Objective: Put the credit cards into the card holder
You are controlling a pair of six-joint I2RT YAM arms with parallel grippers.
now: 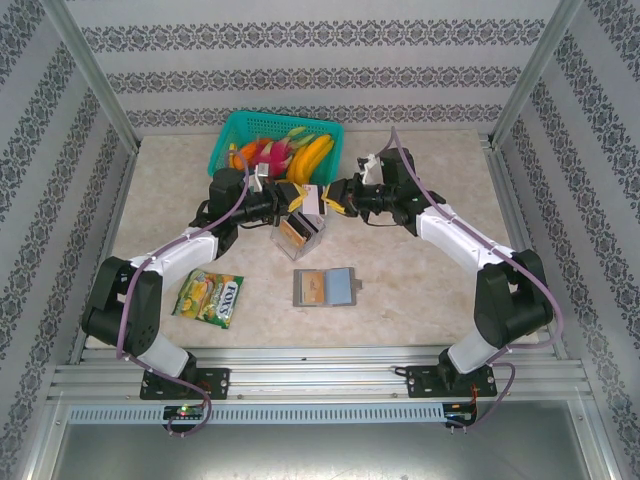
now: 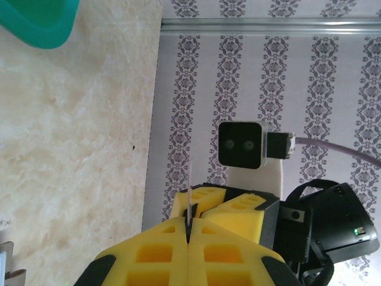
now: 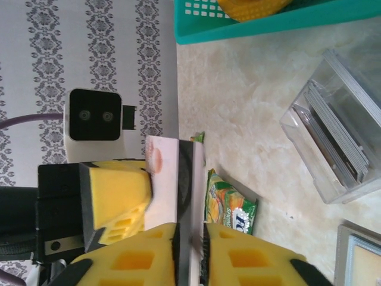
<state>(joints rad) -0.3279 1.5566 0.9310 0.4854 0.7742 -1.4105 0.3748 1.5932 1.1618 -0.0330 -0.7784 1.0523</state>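
Packet "FOX" left of card holder

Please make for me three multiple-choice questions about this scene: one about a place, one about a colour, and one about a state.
1. Where does the snack packet lie?
A. on the table, left of the card holder
B. on the floor
C. on a shelf

2. Which colour has the basket?
A. red
B. black
C. teal

3. How is the left gripper?
A. wide open
B. shut on a credit card
C. shut on a spoon

Answers:
1 A, the top view shows the packet beside the open holder.
2 C, its rim and walls are teal.
3 B, the yellow fingers pinch a thin card seen edge-on.
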